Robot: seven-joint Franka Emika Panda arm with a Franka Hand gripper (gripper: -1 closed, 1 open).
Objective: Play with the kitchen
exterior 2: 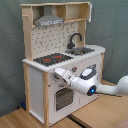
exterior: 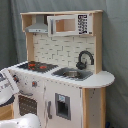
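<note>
- Against the grey curtain stands the kitchen [exterior 2: 60,60], a tall white and light-wood toy unit on a wooden floor [exterior 2: 20,120], upright and filling most of both exterior views.
- On its worktop [exterior: 97,79] the black-red hob [exterior 2: 50,59] lies toward the second exterior view's left, with the grey sink [exterior 2: 82,50] and the curved black tap [exterior 2: 75,38] beside it; this keeps the things to play with along the front edge, within the arm's reach.
- Above them sit the hood [exterior: 38,25] and the open microwave shelf [exterior: 65,25], high up and well apart from the arm.
- Below the hob is the oven door [exterior 2: 62,98], and just above it runs a narrow white front panel.
- The gripper [exterior 2: 59,73] is held level, pointing toward the second exterior view's left, at the height of that front panel just under the hob's edge; my judgement is that it is placed there to work a knob or the top edge of the oven door.
- Whether the fingers are spread or pressed together I cannot tell: the tip seems to rest on or just beside the panel, and the white fingers merge with the white front.
- In the first exterior view only a part of the white arm [exterior: 7,86] shows at the left edge, near the cabinet's corner, so this view adds little about contact.
- The step in hand looks like a turn of the gripper in place at the cabinet front; the next move calls for a small, steady push or pull, since a skewed press could slide off the smooth panel.
</note>
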